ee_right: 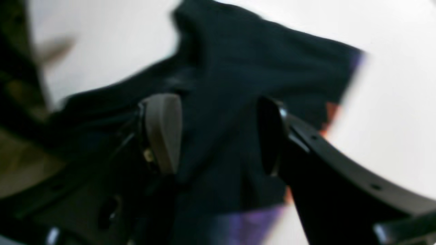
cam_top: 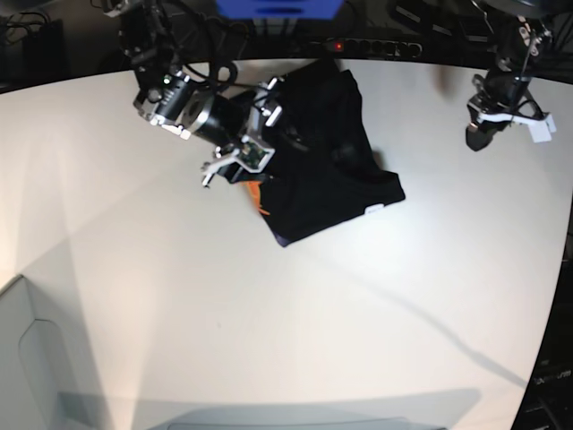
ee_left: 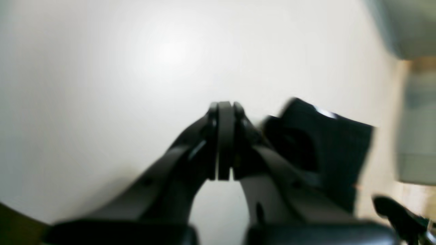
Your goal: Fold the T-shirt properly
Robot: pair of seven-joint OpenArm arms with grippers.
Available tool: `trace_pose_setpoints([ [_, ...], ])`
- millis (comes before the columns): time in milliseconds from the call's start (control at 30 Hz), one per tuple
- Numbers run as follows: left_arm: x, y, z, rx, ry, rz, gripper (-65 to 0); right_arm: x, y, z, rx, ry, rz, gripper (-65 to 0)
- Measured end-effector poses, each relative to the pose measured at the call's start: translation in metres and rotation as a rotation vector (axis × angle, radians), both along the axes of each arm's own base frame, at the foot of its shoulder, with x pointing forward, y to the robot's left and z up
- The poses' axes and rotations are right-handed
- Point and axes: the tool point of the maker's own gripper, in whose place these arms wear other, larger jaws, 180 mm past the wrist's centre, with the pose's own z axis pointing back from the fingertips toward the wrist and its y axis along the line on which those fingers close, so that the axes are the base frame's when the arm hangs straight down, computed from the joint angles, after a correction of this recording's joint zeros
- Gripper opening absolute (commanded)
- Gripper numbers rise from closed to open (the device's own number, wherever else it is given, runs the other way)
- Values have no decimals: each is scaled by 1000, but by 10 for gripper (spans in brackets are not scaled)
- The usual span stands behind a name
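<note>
The black T-shirt [cam_top: 327, 166] lies bunched in a rough heap at the back middle of the white table [cam_top: 179, 296]. An orange mark [cam_top: 260, 193] shows at its left edge and a small white tag [cam_top: 373, 210] at its right corner. My right gripper [cam_top: 269, 130] is open at the shirt's left side. In the right wrist view its fingers [ee_right: 163, 132] stand apart well above the dark cloth [ee_right: 238, 68]. My left gripper [cam_top: 475, 137] hangs shut and empty above bare table, well right of the shirt. In the left wrist view [ee_left: 224, 136] its jaws are pressed together, with the shirt [ee_left: 327, 143] beyond.
A blue object [cam_top: 277, 7] and a power strip [cam_top: 376, 45] sit behind the table's far edge. A grey-white panel [cam_top: 27, 358] stands at the front left corner. The table's right edge [cam_top: 562, 269] curves down near the left arm.
</note>
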Motion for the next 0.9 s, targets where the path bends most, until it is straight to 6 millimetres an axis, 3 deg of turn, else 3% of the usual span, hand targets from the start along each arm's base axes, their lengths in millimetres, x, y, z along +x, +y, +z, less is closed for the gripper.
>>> trace_pose_setpoints([
  [67, 0, -24, -8, -60, 21, -42, -537, 6, -9, -1, -10, -2, -30, -292],
  [200, 7, -69, -16, -143, 23, -129, -298, 7, -11, -1, -12, -3, -36, -292],
  [267, 9, -91, -19, -181, 27, -185, -231, 7, -12, -1, -13, -5, -37, -292],
  [400, 13, -115, -19, -218, 19, -239, -227, 7, -12, -1, -16, -3, -38, -292],
  [500, 24, -119, -16, -221, -28, -201, -227, 7, -12, -3, -20, 1, -38, -292],
  [700, 21, -143, -32, -148, 32, -274, -227, 9, -17, -3, -21, 0, -53, -292],
  [900, 14, -140, -51, -120, 89, -250, -227, 14, -27, -4, -33, -3, -82, -292],
])
